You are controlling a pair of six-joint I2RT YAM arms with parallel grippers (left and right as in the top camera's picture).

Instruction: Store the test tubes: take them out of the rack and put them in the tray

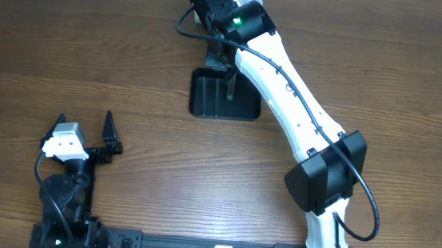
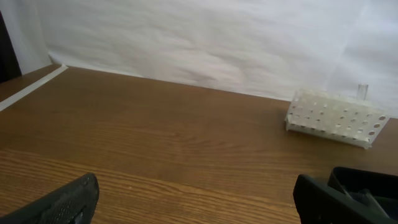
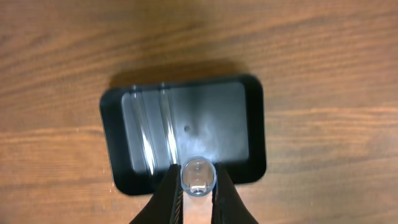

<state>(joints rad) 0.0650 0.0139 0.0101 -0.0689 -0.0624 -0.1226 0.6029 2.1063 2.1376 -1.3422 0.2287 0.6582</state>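
Right fingers (image 3: 169, 194) pinching a test tube (image 3: 198, 176) at the tray (image 3: 256, 124) edge, left fingers (image 1: 110, 130) open; I'd lay it flat beside the tubes lying inside (image 3: 149, 140).

A brown wooden bench (image 1: 68, 38) is shown in every view — its grain is drawn out in long, even streaks. In the left wrist view its far edge is met by a white, faintly creased backdrop (image 2: 205, 37). One side edge is lined by a pale strip (image 2: 31, 90), and beyond it a dark shape (image 2: 6, 43) is cut off — what it is cannot be told.
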